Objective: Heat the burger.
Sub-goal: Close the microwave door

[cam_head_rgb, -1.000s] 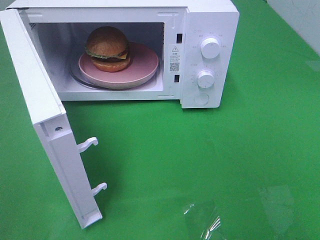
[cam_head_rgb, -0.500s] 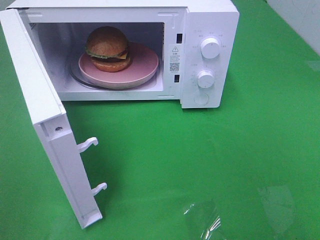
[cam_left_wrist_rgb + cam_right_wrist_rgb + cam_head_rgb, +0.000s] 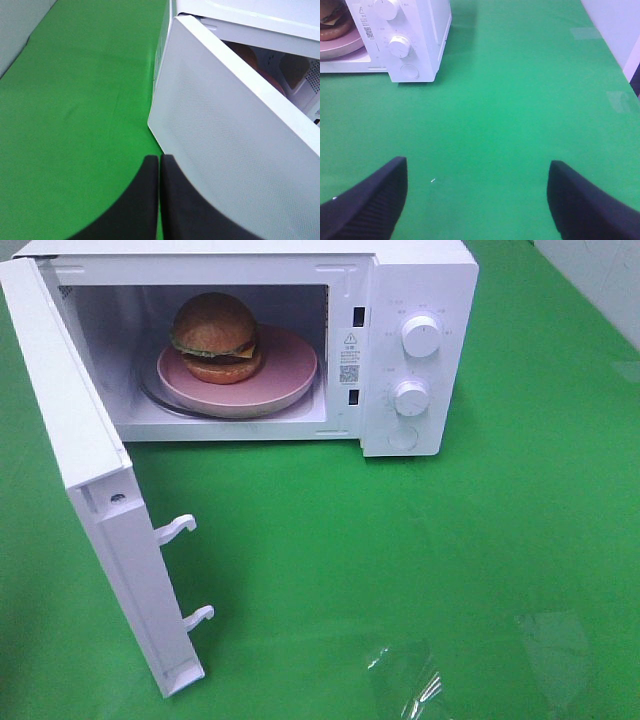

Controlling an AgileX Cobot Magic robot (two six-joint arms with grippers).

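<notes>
The burger (image 3: pixel 215 337) is lodged inside the microwave (image 3: pixel 420 300). The open door (image 3: pixel 235 150) is faced just outside by the left gripper (image 3: pixel 159 162), closed and empty. The right gripper (image 3: pixel 477 170), spread wide and empty, is farther off.

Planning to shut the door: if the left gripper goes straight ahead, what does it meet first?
Probably the outer face of the open microwave door, near its edge. Depth is unclear, so the left gripper could slip past beside it.

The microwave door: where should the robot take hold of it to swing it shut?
Probably near its free edge, clear of the latch hooks, coming from the outer face where the left gripper sits. The door stands wide open, so that edge gives the most leverage.
</notes>
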